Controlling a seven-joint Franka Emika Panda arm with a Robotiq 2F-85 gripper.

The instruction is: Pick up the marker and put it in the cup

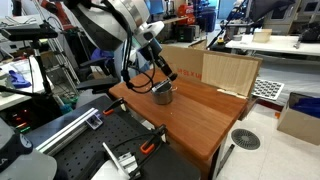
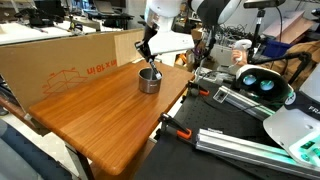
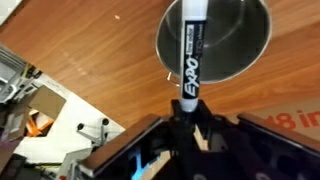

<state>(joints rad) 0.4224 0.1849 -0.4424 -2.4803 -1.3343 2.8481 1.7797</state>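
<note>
The grey metal cup (image 1: pixel 163 94) stands on the wooden table (image 1: pixel 200 120), also seen in the other exterior view (image 2: pixel 149 80) and from above in the wrist view (image 3: pixel 235 40). My gripper (image 3: pixel 188 118) is shut on the white marker (image 3: pixel 192 50), which has a black label band. The marker points down over the cup's opening. In the exterior views the gripper (image 1: pixel 165 78) (image 2: pixel 147 57) hangs just above the cup, and the marker tip (image 2: pixel 150 69) is at the rim.
A cardboard box (image 2: pixel 60 60) stands along the table's far side, also seen in the other exterior view (image 1: pixel 225 70). Orange clamps (image 2: pixel 175 128) grip the edge of the black surface beside the table. Metal rails and lab equipment (image 2: pixel 250 95) lie beside the table. The wooden top around the cup is bare.
</note>
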